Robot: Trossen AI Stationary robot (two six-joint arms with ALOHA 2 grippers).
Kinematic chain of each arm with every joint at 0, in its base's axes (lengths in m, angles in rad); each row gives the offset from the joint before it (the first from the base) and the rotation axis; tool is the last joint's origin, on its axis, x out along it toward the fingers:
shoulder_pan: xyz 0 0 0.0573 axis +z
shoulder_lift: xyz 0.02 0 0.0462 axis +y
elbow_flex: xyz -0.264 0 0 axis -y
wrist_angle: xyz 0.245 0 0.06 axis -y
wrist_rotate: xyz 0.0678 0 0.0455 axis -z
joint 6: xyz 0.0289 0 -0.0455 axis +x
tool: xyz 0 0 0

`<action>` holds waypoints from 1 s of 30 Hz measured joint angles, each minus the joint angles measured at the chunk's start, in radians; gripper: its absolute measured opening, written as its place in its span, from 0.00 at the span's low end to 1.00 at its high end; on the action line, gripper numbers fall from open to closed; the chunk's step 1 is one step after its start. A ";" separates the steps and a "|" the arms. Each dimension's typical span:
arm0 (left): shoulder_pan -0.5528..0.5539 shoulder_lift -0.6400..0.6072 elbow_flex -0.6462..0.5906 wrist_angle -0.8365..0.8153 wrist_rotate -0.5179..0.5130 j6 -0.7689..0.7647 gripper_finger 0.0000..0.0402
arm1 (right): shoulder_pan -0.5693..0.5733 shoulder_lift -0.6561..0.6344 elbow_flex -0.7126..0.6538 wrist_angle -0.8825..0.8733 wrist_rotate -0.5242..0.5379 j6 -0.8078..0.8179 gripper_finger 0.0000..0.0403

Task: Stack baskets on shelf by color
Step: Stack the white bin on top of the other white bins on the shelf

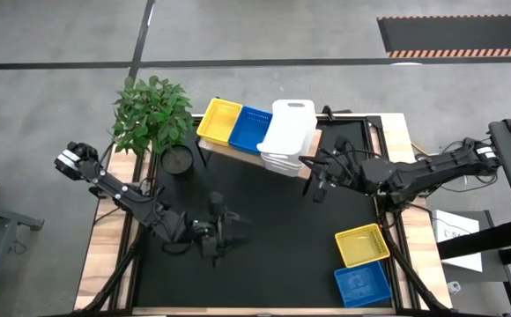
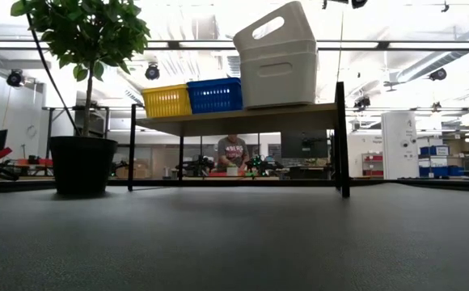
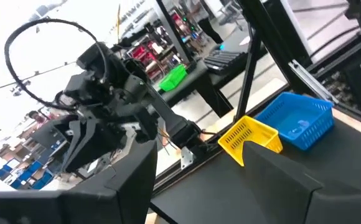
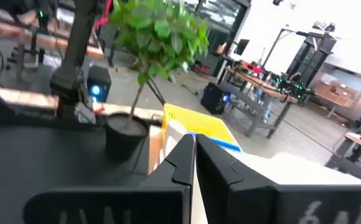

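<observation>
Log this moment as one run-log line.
shelf: yellow, blue, white baskets; top white basket tilted | table: yellow basket, blue basket | right gripper shut, empty | left gripper open, empty

shelf (image 1: 238,151) holds yellow (image 1: 218,120), blue (image 1: 250,129) and stacked white baskets (image 1: 288,136).

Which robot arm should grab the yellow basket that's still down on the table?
Probably the right arm. The yellow basket and blue basket sit on its side of the table. Its hand is shut by the shelf; the left hand is open but farther off.
</observation>
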 joint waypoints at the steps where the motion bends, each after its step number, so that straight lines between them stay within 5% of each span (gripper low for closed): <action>1: 0.000 -0.004 -0.005 0.003 0.000 0.000 0.55 | 0.000 -0.003 0.009 0.000 0.000 0.000 0.02; 9: 0.000 -0.034 -0.046 0.055 -0.001 0.000 0.55 | -0.021 -0.019 0.181 -0.206 -0.009 0.037 0.02; 22: 0.000 -0.034 -0.050 0.047 0.000 0.000 0.55 | -0.137 0.208 0.482 -0.798 -0.009 0.238 0.02; 30: 0.000 -0.033 -0.050 0.047 0.000 0.000 0.55 | -0.137 0.239 0.574 -0.841 -0.005 0.241 0.02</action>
